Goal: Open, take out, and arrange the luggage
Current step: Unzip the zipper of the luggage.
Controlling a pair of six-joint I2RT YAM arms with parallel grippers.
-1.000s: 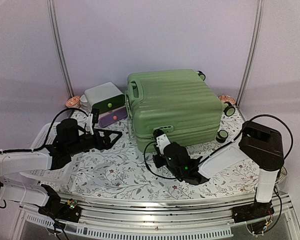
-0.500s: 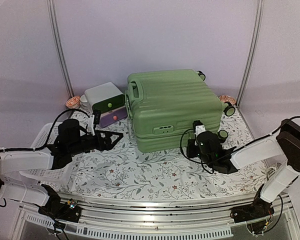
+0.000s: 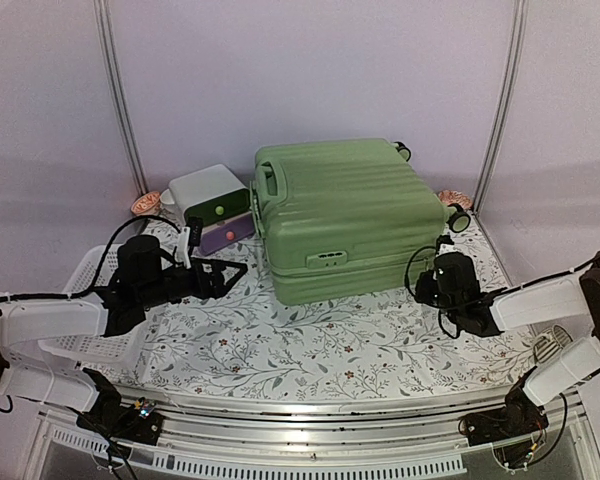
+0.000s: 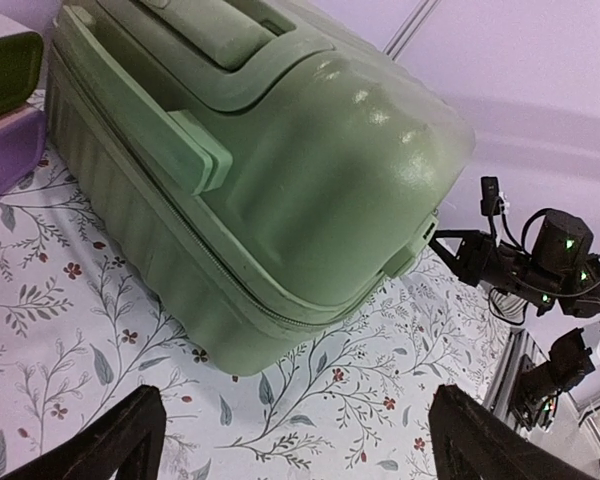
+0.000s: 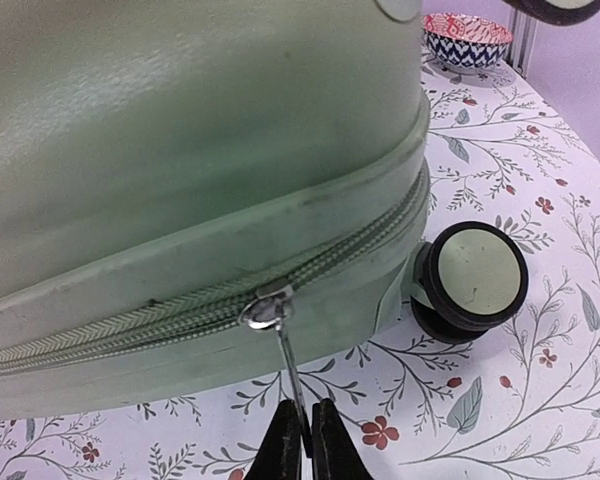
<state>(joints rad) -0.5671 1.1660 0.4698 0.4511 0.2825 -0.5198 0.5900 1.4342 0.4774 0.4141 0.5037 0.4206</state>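
The table (image 3: 310, 345), under its floral cloth, is the widest thing I have on screen. The luggage (image 3: 345, 215) lies flat on it at back centre, a light-green ribbed hard-shell suitcase with its two halves together. Its green handle end faces left and its black wheels face right.

At the table's left edge sits the white perforated basket (image 3: 80, 268), with my left arm stretched over it. Behind that, just beside the suitcase's handle end, is the white-and-green drawer box (image 3: 208, 190), with a purple drawer below.

The left gripper (image 4: 295, 445) is held well above the cloth, near the front left corner of the case but apart from it. Its fingers are spread wide with nothing between them.

The right gripper (image 5: 306, 440) is at the front right corner of the case. Its fingertips are pinched together on the thin zipper pull (image 5: 288, 365).

Just right of that, one wheel (image 5: 477, 275) with a pale green hub rests against the cloth. A small patterned bowl (image 5: 467, 35) stands farther back on the table.

The pull hangs from the metal zipper slider (image 5: 268, 308), which sits on the seam along the case's front edge.
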